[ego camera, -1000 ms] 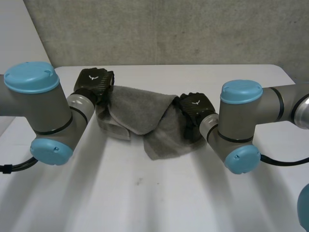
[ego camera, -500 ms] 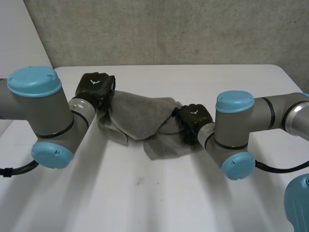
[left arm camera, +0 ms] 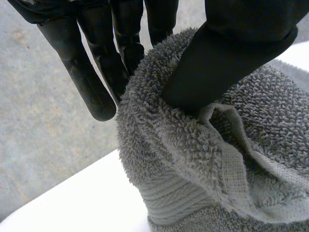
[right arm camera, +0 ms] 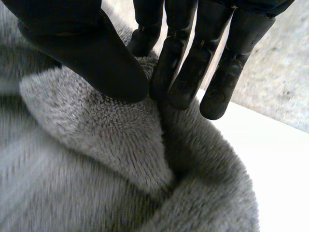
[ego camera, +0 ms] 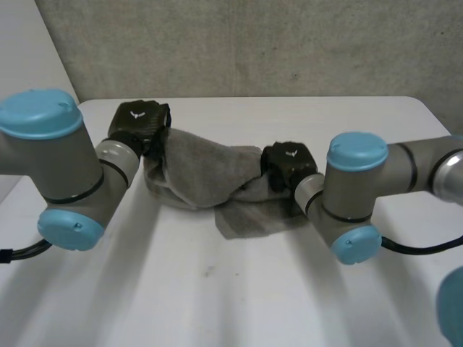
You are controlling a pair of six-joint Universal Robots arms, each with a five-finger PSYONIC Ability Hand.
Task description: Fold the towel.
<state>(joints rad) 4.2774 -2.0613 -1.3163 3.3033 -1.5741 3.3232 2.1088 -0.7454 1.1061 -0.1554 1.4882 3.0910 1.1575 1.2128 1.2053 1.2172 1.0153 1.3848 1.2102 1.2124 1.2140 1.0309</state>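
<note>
The left hand pinches one end of the rumpled grey towel on the table, and the right hand pinches the other.

Grey terry cloth for the towel: matt, looped and rough, with a flat woven band near the hem. Smooth black plastic with a dull sheen on the left hand and right hand. Smooth matt white on the worktop. Rough, speckled concrete on the wall.
</note>
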